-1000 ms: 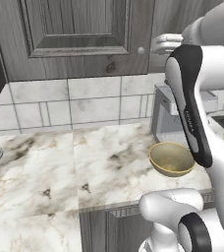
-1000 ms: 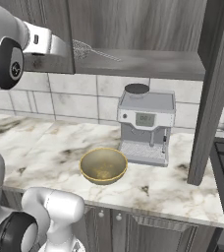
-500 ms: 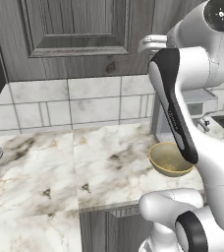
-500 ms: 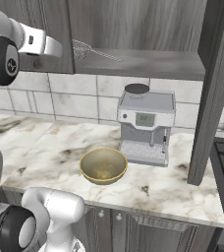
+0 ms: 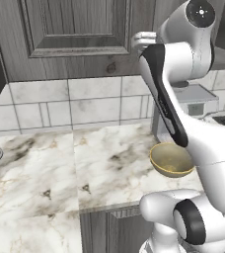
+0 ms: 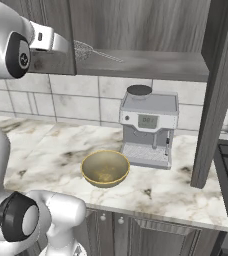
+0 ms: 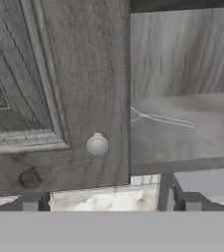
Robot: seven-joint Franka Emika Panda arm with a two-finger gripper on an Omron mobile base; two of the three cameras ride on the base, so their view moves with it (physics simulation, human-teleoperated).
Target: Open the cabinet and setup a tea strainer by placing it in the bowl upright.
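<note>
The cabinet (image 5: pixel 75 34) fills the top of the picture, its raised-panel left door shut above a band of pale wall tiles (image 5: pixel 80 104). The white arm (image 5: pixel 183 89) rises from the lower right and bends up to the cabinet's lower edge, where the hand (image 5: pixel 144 40) sits against the door's right side; its fingers cannot be made out. Below the hand and nearer the camera, the bowl (image 5: pixel 171 159) sits upright on the marble counter (image 5: pixel 60 173), partly covered by the forearm. The grey coffee machine (image 5: pixel 198 101) stands behind the arm.
</note>
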